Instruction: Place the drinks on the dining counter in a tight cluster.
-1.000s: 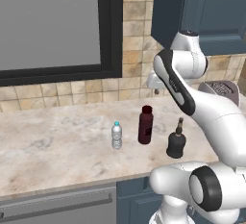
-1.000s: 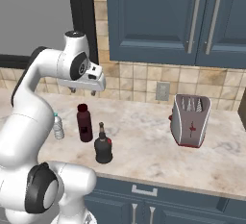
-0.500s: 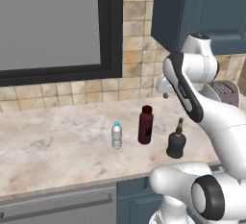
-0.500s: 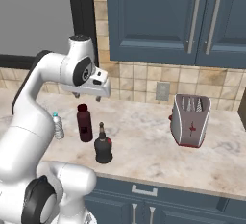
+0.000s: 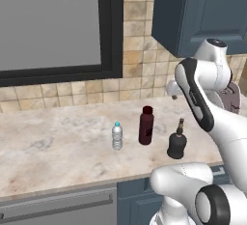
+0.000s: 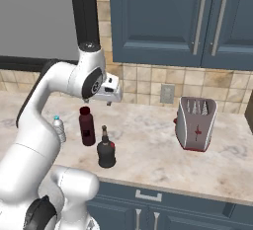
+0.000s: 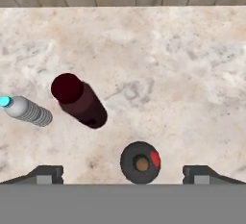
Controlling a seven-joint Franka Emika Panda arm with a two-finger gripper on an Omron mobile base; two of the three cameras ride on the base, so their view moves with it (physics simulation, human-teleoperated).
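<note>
Three bottles stand upright in a close row on the marble desk [image 5: 58, 147], which is backed by a tiled wall [image 6: 148, 78] and a dark-framed window [image 5: 48, 26]. The small clear water bottle [image 5: 117, 135] with its blue cap is at the left of the row in the left base view, the taller dark-red bottle [image 5: 145, 125] is just beside it in the middle, and the squat black bottle [image 5: 177, 142] with a thin neck stands nearest the desk's front edge, near the red one but not touching it. The tool [image 6: 108, 99] hangs in the air above the bottles, holding nothing, its fingers spread wide apart; in the hand view the two fingertips [image 7: 45, 174] sit far out to either side, with the black bottle's top between them and well below. A silver and red toaster [image 6: 196, 124] stands on the desk well apart from the bottles, under blue wall cabinets [image 6: 188, 21].
</note>
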